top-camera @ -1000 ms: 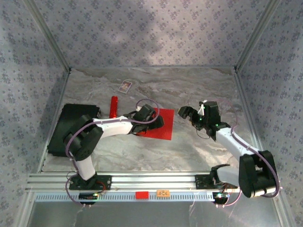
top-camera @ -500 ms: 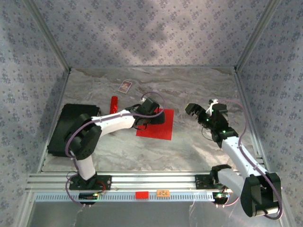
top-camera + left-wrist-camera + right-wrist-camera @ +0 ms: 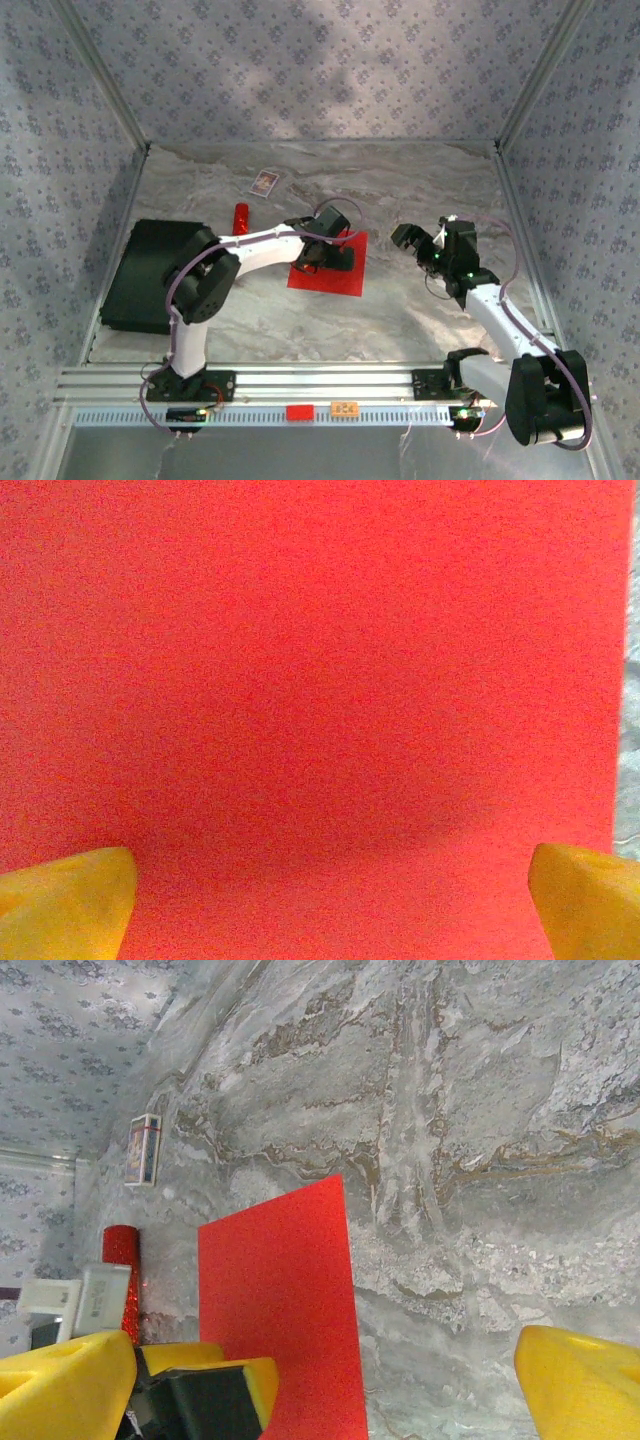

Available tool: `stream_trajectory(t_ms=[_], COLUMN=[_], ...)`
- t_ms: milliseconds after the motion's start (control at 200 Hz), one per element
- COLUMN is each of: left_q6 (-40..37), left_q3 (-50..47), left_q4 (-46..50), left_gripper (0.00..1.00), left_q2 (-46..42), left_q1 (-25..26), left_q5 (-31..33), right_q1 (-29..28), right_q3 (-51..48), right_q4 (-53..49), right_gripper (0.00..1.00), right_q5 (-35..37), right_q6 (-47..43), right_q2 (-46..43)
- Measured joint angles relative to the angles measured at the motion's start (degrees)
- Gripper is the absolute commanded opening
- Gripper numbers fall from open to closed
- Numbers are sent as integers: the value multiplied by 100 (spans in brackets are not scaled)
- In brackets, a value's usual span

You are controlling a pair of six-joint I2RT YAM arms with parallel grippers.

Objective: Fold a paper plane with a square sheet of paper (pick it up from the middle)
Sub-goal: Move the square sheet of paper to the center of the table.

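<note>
The square sheet of paper (image 3: 330, 282) lies flat on the marbled desk (image 3: 420, 190), near its middle, and the left fingers (image 3: 335, 256) hang directly over it, spread wide with nothing between them; in the left wrist view the red surface runs from one yellow tip to the other. The right fingers (image 3: 412, 240) are also wide open and empty, poised off the sheet's right edge and apart from it. The step in hand looks like the first pickup from the middle. To do it well, the left fingers should come straight down until both tips press lightly on the paper, then close slowly so that the sheet bunches into a small ridge between them rather than sliding flat. Whether the tips already touch the paper is hard to tell from these views. The right arm should wait near the edge, ready to take a corner once the sheet lifts. The red stick (image 3: 240, 218) lies just left of the sheet, so any drag should go away from it.
</note>
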State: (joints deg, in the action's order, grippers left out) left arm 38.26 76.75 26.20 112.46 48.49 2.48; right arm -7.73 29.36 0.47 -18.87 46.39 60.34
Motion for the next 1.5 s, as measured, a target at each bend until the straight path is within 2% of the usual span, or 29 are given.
stream_trajectory(t_ms=[255, 595, 864, 1164, 1499], left_q6=[317, 1241, 962, 372, 352], left_q3=[-57, -931, -673, 299, 671], left_q4=[83, -179, 546, 1117, 1744], left_gripper=[100, 100, 100, 98, 97], left_q2=[15, -645, -662, -302, 177], left_q1=[2, 153, 177, 46, -2], left_q5=[-74, 15, 442, 98, -35], right_q1=[0, -2, -39, -188, -219], right_q3=[-85, -149, -146, 103, 136], right_q4=[-15, -15, -90, -420, -507], right_gripper=[99, 99, 99, 99, 99], right_q5=[2, 2, -81, -153, -151], right_q6=[39, 79, 55, -98, -98], right_q2=[-61, -146, -140, 280, 459])
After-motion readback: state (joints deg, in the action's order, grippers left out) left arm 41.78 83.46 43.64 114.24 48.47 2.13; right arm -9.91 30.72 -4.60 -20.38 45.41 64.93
